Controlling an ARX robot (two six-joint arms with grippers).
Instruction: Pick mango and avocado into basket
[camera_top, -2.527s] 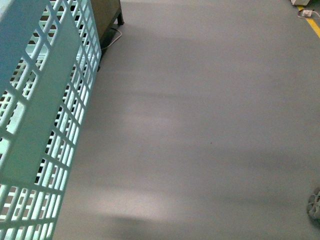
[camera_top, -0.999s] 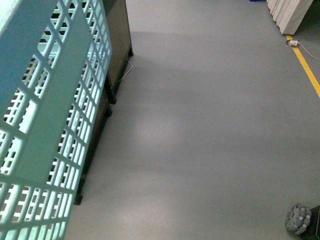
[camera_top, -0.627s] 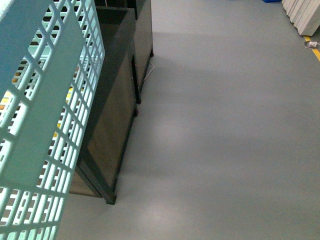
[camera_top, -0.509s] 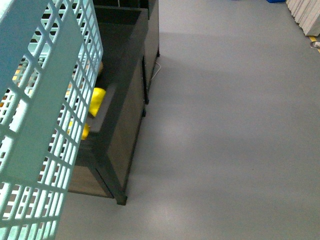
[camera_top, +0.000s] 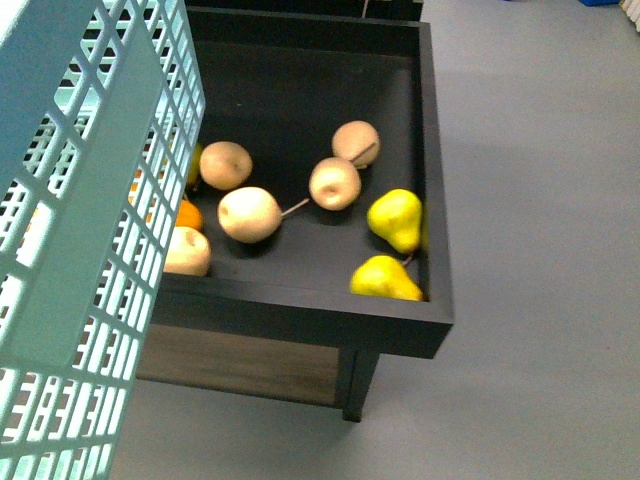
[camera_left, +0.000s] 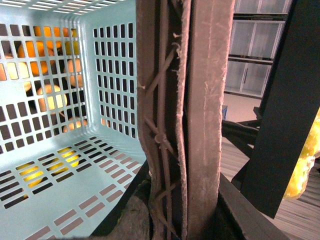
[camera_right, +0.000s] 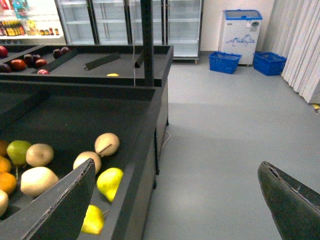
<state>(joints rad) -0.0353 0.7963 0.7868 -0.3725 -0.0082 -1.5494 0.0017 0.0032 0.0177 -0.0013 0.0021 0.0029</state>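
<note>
The light teal slotted basket (camera_top: 80, 250) fills the left of the front view, held up in the air. In the left wrist view its two brown handles (camera_left: 200, 100) stand pressed together, and my left gripper (camera_left: 175, 220) is shut on them. Nothing lies on the basket floor (camera_left: 75, 175); orange and yellow fruit shows only through its slots. My right gripper (camera_right: 180, 200) is open and holds nothing, hanging over the grey floor beside the fruit bin. I cannot pick out the mango or the avocado in any view.
A black display bin (camera_top: 430, 200) on legs holds tan round fruit (camera_top: 249, 214), two yellow pears (camera_top: 396, 218) and an orange (camera_top: 188, 214). Grey floor (camera_top: 540, 250) lies to its right. Farther bins hold dark red fruit (camera_right: 20, 64); blue crates (camera_right: 224, 62) stand by the wall.
The front view has swung from bare floor onto the black bin, which slid in from the left until its fruit shows. The basket keeps its place at the left.
</note>
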